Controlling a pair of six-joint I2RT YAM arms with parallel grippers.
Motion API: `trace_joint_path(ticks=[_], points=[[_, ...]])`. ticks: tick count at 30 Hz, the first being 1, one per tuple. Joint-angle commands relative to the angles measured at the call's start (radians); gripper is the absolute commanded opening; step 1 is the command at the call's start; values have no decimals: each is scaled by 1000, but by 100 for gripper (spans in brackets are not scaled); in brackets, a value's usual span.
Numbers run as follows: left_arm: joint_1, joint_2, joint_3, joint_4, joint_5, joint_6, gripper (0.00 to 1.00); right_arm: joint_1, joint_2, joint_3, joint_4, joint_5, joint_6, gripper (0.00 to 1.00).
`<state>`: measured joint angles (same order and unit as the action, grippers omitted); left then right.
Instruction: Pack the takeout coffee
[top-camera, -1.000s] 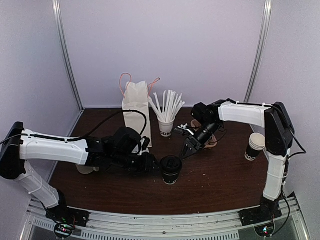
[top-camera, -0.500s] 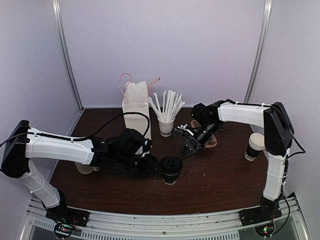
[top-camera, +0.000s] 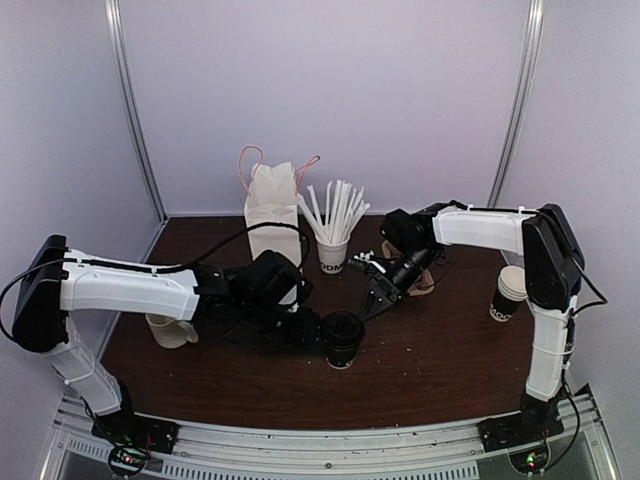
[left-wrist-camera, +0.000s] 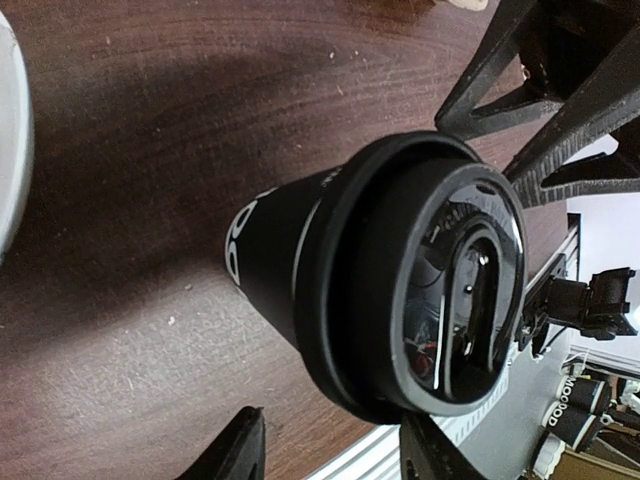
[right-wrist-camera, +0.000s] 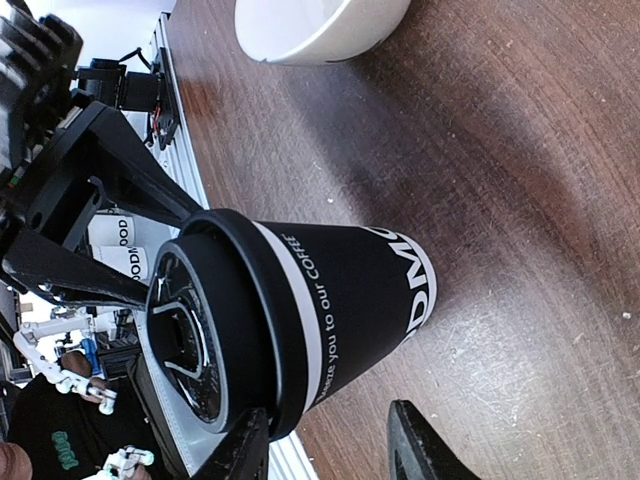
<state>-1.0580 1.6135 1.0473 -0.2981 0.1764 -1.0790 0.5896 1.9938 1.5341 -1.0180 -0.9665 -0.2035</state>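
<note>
While the takeout coffee (top-camera: 343, 338) stood upright on the bench (top-camera: 440, 370), the left pincer (top-camera: 315, 329) and right pincer (top-camera: 373, 299) flanked it, both spread open.

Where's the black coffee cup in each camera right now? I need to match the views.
Top external: coffee cup front-centre on the table.
Left wrist: cup fills centre, lid toward camera.
Right wrist: cup centre-left, sideways in frame.
Shared landmark: brown table under it.
</note>
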Motion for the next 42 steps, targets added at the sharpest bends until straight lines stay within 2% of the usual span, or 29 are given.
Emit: trace_joint_path(ticks=[1,6,9,13,16,21,25,27,31,35,38,42], points=[[16,89,0,-199,-95,53,46,24,73,-30,15,123,34,41],[20,111,-69,-131,-53,53,45,24,105,-11,-5,136,32,41],[12,93,-10,-138,-69,109,46,24,81,7,-18,125,17,41],[-11,51,99,-170,-120,218,51,20,11,35,-44,101,-21,42],[-36,9,153,-141,-119,299,54,19,-54,55,-67,73,-50,47],[-56,-63,187,-67,-93,361,60,15,-154,66,-78,132,-97,54],[-58,-106,268,-140,-80,471,63,7,-229,94,-126,189,-181,55],[-60,-154,309,-205,-138,565,65,7,-293,119,-129,245,-220,56],[-59,-266,362,-293,-383,774,73,7,-425,137,-46,343,-251,61],[-57,-373,309,-222,-635,945,89,7,-517,46,88,368,-251,75],[-56,-416,254,-196,-797,963,93,20,-509,32,37,304,-345,80],[-47,-458,165,-209,-920,922,96,83,-485,26,-46,389,-500,82]])
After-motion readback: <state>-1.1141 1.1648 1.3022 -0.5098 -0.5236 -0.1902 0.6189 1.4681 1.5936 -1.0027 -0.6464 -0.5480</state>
